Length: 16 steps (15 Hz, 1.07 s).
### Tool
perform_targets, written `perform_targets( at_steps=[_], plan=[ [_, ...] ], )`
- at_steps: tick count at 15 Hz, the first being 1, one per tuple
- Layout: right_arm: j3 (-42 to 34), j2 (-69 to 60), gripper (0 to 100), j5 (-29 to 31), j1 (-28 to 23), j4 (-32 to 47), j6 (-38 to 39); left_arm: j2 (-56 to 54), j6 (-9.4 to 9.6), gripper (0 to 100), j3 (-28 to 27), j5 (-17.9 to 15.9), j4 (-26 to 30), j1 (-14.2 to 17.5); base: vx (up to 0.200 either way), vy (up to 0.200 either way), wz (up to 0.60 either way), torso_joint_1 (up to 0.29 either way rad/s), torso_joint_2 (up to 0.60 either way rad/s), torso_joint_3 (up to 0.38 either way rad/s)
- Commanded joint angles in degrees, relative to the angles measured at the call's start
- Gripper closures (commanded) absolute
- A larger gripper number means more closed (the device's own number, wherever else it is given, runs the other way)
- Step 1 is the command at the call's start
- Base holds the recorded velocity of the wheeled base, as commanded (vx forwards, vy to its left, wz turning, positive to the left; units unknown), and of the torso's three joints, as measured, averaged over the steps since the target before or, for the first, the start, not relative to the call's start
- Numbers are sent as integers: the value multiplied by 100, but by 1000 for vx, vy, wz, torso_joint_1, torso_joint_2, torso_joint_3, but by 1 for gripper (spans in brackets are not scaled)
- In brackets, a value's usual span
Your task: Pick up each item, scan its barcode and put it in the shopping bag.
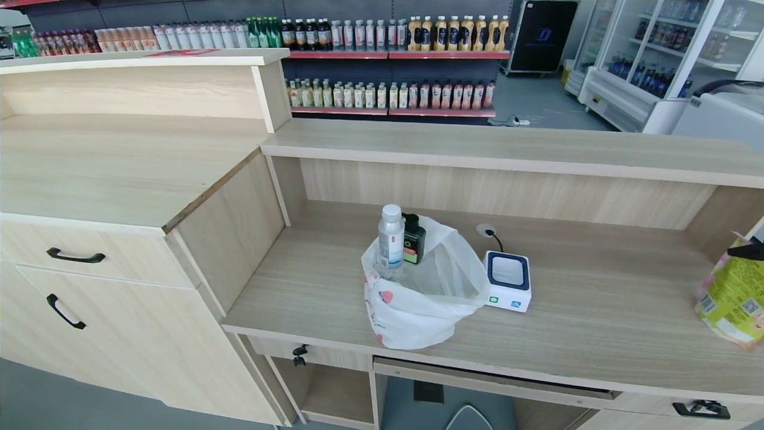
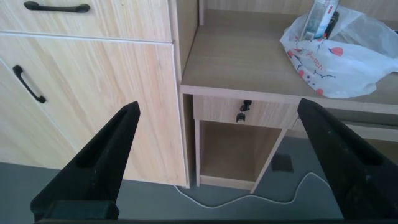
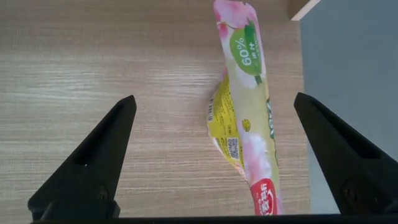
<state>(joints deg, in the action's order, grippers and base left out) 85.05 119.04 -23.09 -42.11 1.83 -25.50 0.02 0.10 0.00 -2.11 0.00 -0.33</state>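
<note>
Snack bag point(image 3: 245, 93) framed by the wide-spread right gripper point(image 3: 214, 98) — shopping bag point(image 1: 418, 310) well apart.

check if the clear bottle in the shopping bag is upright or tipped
Upright: the clear bottle stands in the shopping bag, white cap on top, beside a dark bottle.

You're in a small shop, at its wooden checkout counter point(image 1: 597, 322). Beyond it, at the far side, red-edged shelves point(image 1: 394, 55) carry rows of bottled drinks point(image 1: 456, 33). At the far right stand glass-door fridges point(image 1: 668, 48) stocked with more bottles. On the counter sit a white barcode scanner point(image 1: 508, 279) and a plastic shopping bag point(image 1: 418, 313).
</note>
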Motion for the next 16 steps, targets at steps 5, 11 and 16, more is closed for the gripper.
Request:
perform_targets(
  at_steps=[5, 11, 16],
  plan=[
    [-191, 269, 0, -512, 115, -33, 72, 6, -1, 0, 0, 0, 0, -2, 0, 0, 0, 0, 0, 0],
    [-209, 269, 0, -627, -43, -341, -16, 6, -1, 0, 0, 0, 0, -2, 0, 0, 0, 0, 0, 0],
    [-165, 251, 0, -662, -395, -447, -78, 6, -1, 0, 0, 0, 0, -2, 0, 0, 0, 0, 0, 0]
  ],
)
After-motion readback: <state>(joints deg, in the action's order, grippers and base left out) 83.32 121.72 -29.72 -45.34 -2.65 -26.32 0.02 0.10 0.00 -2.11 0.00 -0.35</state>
